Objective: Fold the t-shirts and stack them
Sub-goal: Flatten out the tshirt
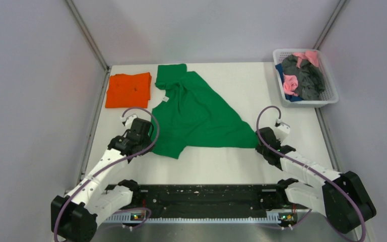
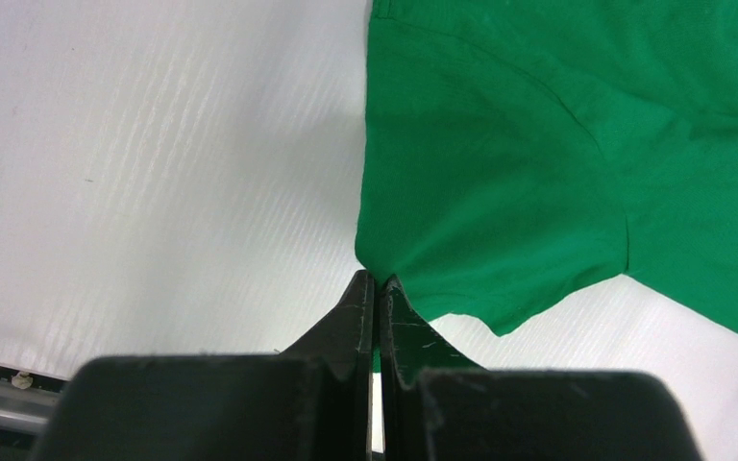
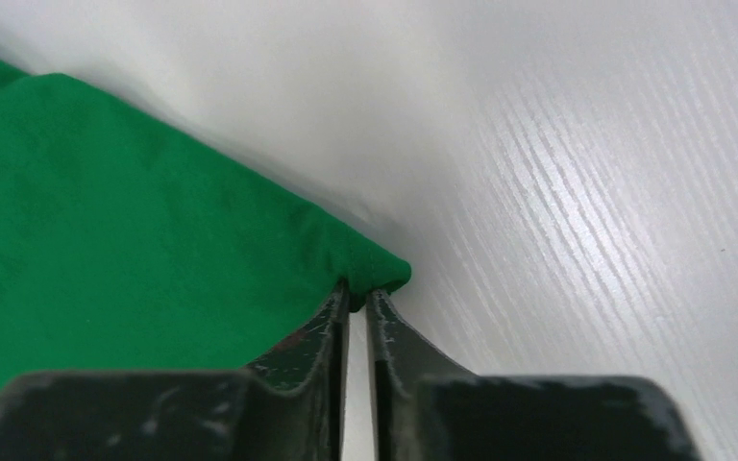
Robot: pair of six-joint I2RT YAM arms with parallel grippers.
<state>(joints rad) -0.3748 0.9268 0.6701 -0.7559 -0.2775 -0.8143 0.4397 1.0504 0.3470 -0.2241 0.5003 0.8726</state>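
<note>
The green t-shirt (image 1: 196, 113) lies spread and rumpled across the middle of the table, pulled into a rough triangle. My left gripper (image 1: 148, 132) is shut on the shirt's left edge near a sleeve; the left wrist view shows its tips (image 2: 377, 280) pinching green cloth (image 2: 519, 173). My right gripper (image 1: 260, 138) is shut on the shirt's right corner; the right wrist view shows its tips (image 3: 357, 291) pinching that corner (image 3: 375, 267). The orange t-shirt (image 1: 128, 89) lies folded flat at the far left of the table.
A white basket (image 1: 332, 98) at the far right holds pink, dark grey and blue garments. Grey walls close in the table's left, back and right sides. A black rail (image 1: 206, 199) runs between the arm bases at the near edge.
</note>
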